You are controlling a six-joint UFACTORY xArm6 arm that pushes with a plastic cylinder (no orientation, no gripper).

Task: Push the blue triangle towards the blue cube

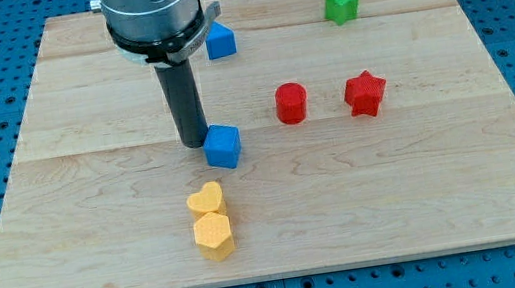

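The blue cube (pixel 223 147) sits near the middle of the wooden board (pixel 444 178). The blue triangle (pixel 221 40) lies near the view's top, just right of the arm's housing, which hides part of its left side. My tip (pixel 193 144) rests on the board right beside the blue cube's left side, close to touching it; I cannot tell whether they touch. The triangle is well above the tip in the view.
A red cylinder (pixel 291 103) and a red star (pixel 365 94) lie right of the cube. A green star (pixel 341 4) is at the top right. A yellow heart (pixel 207 201) and a yellow hexagon (pixel 214 236) sit together below the cube.
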